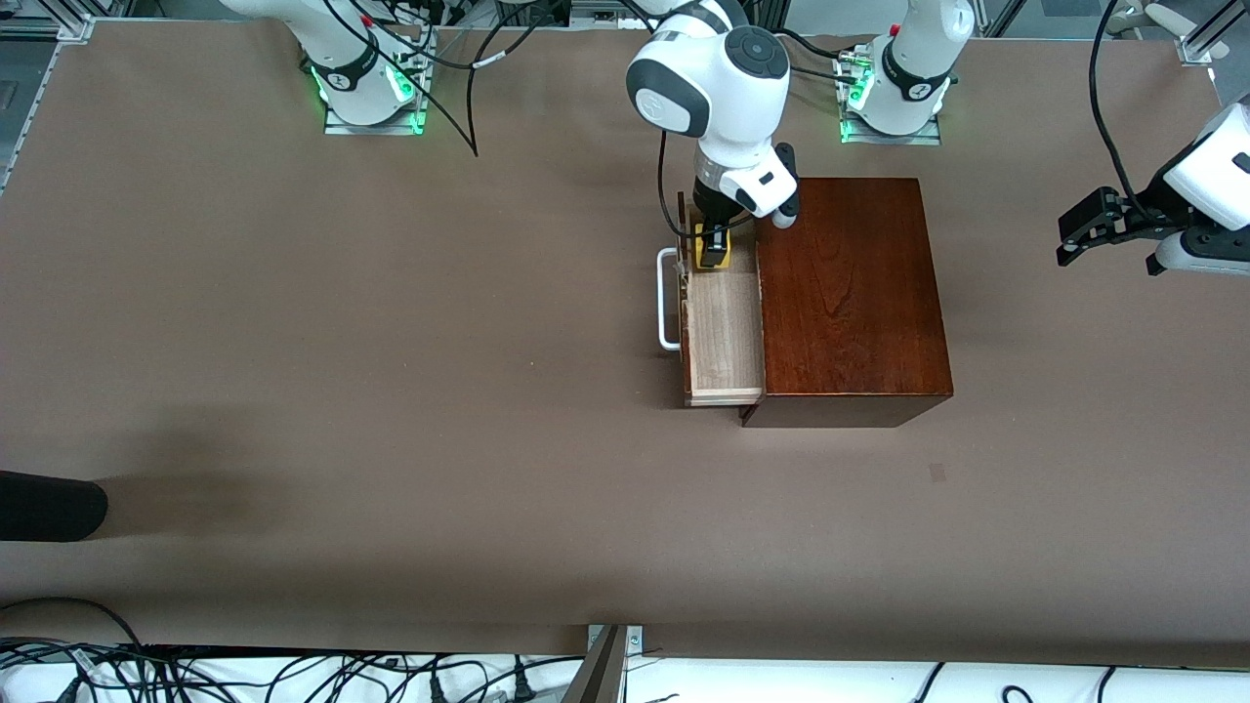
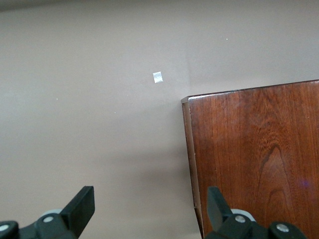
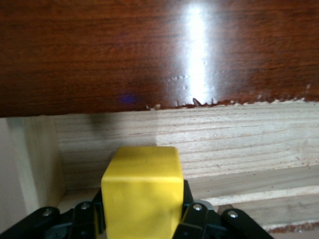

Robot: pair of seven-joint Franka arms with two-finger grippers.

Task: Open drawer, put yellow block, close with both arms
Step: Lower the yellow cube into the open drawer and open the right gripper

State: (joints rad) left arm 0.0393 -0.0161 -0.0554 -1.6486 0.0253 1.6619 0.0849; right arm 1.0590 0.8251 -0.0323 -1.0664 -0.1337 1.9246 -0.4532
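Observation:
The mahogany box (image 1: 850,293) stands mid-table toward the left arm's end. Its drawer (image 1: 725,332) is pulled out toward the right arm's end, showing its pale tray and white handle (image 1: 668,298). My right gripper (image 1: 713,244) is inside the drawer, at the end farther from the front camera. It is shut on the yellow block (image 1: 714,258). In the right wrist view the block (image 3: 142,191) sits between the fingers, in front of a pale drawer wall (image 3: 239,144). My left gripper (image 1: 1079,229) waits open, off the box at the left arm's end. In its wrist view the open gripper (image 2: 149,206) shows with a box corner (image 2: 249,144).
A small pale mark (image 1: 937,473) lies on the brown table nearer the front camera than the box; it also shows in the left wrist view (image 2: 157,77). A dark object (image 1: 49,508) juts in at the right arm's end. Cables run along the front edge.

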